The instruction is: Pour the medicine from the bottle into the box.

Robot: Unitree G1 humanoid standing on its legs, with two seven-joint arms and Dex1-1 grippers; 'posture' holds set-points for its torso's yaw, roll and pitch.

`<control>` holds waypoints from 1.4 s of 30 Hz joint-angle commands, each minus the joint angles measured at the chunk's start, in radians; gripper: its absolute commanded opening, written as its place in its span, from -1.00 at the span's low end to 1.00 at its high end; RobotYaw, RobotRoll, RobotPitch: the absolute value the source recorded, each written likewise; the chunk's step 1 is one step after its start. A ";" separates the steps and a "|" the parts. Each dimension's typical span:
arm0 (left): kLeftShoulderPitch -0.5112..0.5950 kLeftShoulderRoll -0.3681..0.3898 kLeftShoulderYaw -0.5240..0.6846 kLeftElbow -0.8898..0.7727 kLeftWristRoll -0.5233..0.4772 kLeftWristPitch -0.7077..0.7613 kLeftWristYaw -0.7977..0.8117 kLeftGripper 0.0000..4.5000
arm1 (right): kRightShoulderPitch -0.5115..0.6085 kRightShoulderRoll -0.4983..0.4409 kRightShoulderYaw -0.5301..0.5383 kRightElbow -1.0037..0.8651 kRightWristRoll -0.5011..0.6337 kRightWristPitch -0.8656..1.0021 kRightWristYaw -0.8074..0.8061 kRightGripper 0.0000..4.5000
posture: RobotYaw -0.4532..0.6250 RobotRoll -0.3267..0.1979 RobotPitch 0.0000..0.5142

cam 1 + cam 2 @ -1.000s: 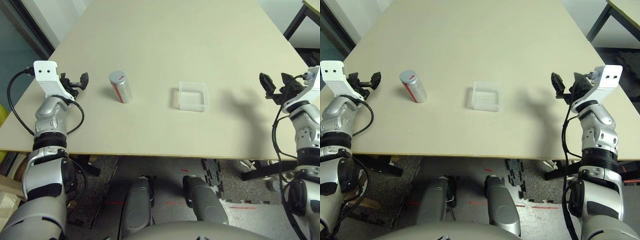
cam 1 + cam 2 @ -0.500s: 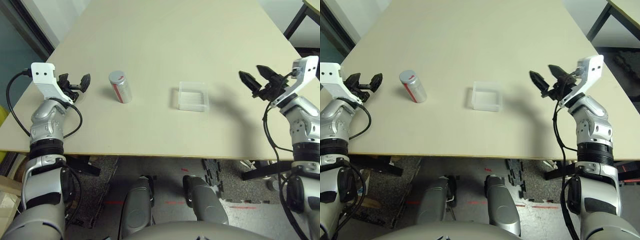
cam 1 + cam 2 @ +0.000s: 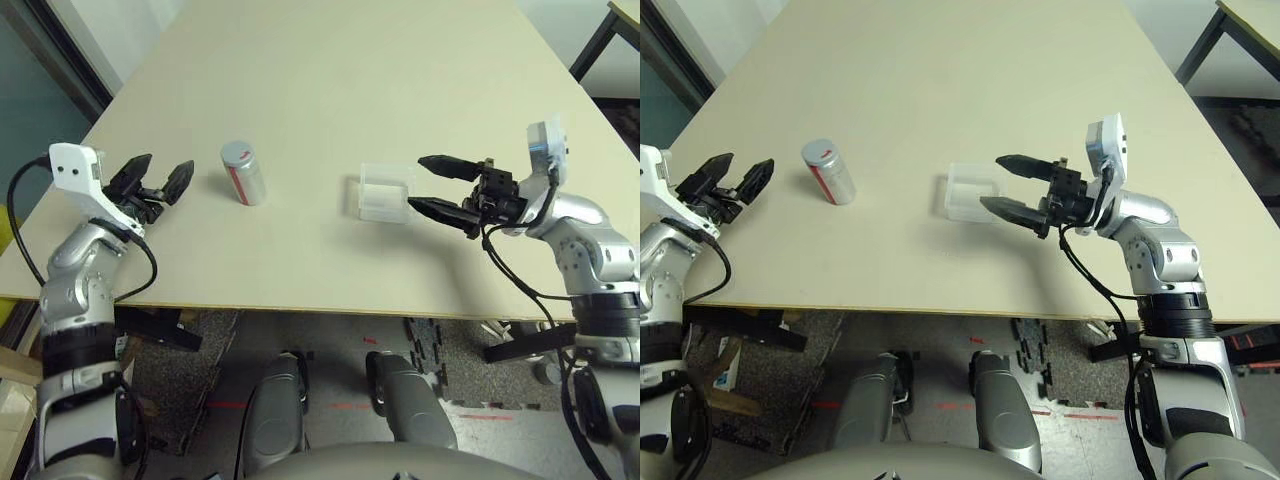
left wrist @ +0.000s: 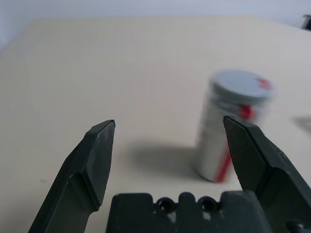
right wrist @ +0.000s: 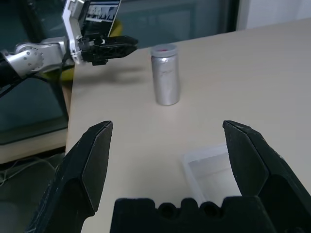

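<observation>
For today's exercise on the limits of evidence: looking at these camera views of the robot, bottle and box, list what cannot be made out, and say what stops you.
- Medicine: hidden inside the bottle, whose grey cap is on and whose wall is opaque.
- Bottle's markings: blurred in the left wrist view, too small in the head views.
- Box: its near corner is cut off by the right gripper in the right wrist view; its frosted floor is too small to check for contents.

- Table [image 3: 330, 60]: bears the bottle and the box.
- Bottle [image 3: 241, 172]: upright on the table, left of centre, cap on top, well apart from the box.
- Box [image 3: 384, 193]: flat on the table, right of the bottle.
- Left gripper [image 3: 157, 179]: above the table's left edge, just left of the bottle, apart from it.
- Right gripper [image 3: 433, 185]: just right of the box, fingertips over its right rim, pointing toward the bottle.
</observation>
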 commanded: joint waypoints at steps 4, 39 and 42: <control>0.087 -0.054 -0.036 -0.167 -0.017 0.034 0.027 0.98 | -0.015 0.013 0.019 0.018 -0.021 -0.021 0.010 1.00 | -0.21 0.25 -0.40; -0.083 -0.187 -0.196 0.114 0.208 -0.191 0.135 0.98 | 0.014 0.014 0.016 -0.007 -0.059 -0.036 -0.002 1.00 | -0.40 0.25 -0.42; -0.111 -0.195 -0.200 0.155 0.218 -0.206 0.138 0.98 | 0.016 0.014 0.015 -0.011 -0.060 -0.037 -0.004 1.00 | -0.41 0.25 -0.42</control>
